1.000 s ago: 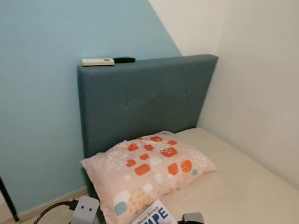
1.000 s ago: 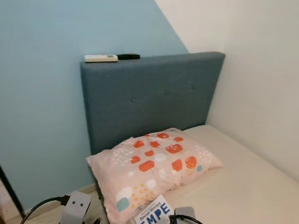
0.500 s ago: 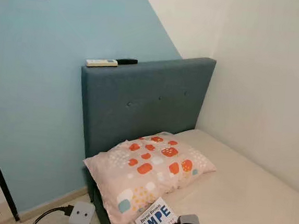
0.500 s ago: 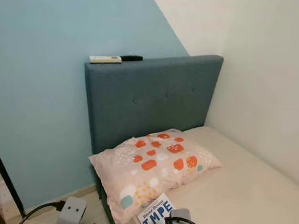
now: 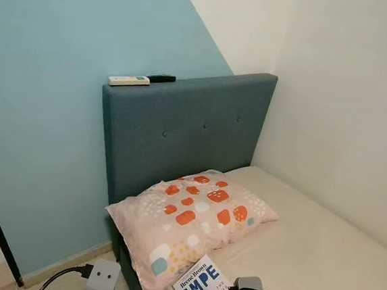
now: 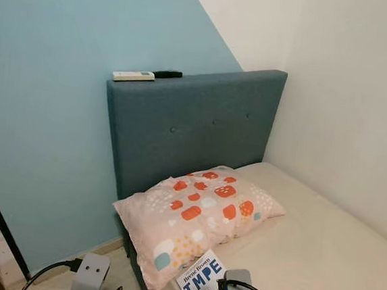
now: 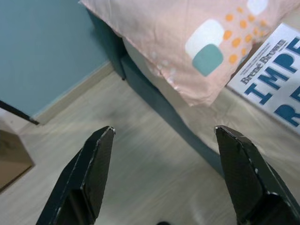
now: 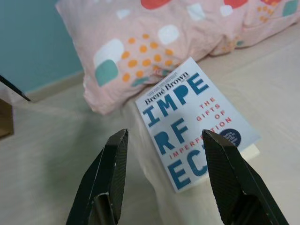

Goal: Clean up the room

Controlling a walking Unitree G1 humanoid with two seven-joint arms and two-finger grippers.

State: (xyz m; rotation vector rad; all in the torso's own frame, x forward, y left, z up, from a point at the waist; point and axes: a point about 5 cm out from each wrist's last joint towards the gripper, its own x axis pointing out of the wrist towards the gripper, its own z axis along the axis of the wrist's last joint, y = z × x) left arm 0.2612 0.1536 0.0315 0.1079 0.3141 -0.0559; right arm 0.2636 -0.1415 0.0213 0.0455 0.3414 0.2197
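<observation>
You've barely begun: the book (image 8: 194, 119) lies on the mattress (image 5: 320, 251) beside the pillow (image 5: 190, 219), untouched. Your right gripper (image 8: 164, 180) hovers above it, spread wide, empty; left gripper (image 7: 164, 176) likewise, over the floor (image 7: 140, 173)

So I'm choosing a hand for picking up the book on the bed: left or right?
Right, probably. The right gripper is open directly over the book beside the pillow. The left gripper is open over the floor beside the bed.
</observation>
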